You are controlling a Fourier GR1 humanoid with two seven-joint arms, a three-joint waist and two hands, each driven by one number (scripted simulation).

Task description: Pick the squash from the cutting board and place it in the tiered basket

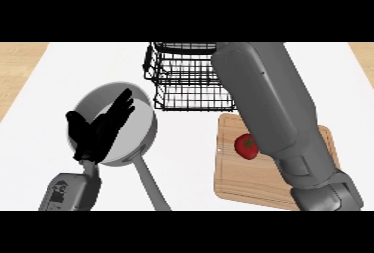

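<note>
A wooden cutting board (245, 184) lies at the right of the white counter. On it rests a round red fruit (246, 147) with a green stem, partly hidden behind my right forearm (274, 108). No squash shows anywhere. The black wire tiered basket (191, 81) stands at the back centre. My right forearm stretches from the lower right across the board to the basket's right side and runs out at the picture's top; its hand does not show. My left hand (99, 131) is open with fingers up, above a grey pan.
The grey frying pan (139, 129) sits left of centre, its handle (152, 185) pointing toward the front edge. Wooden floor shows beyond the counter's far left and far right corners.
</note>
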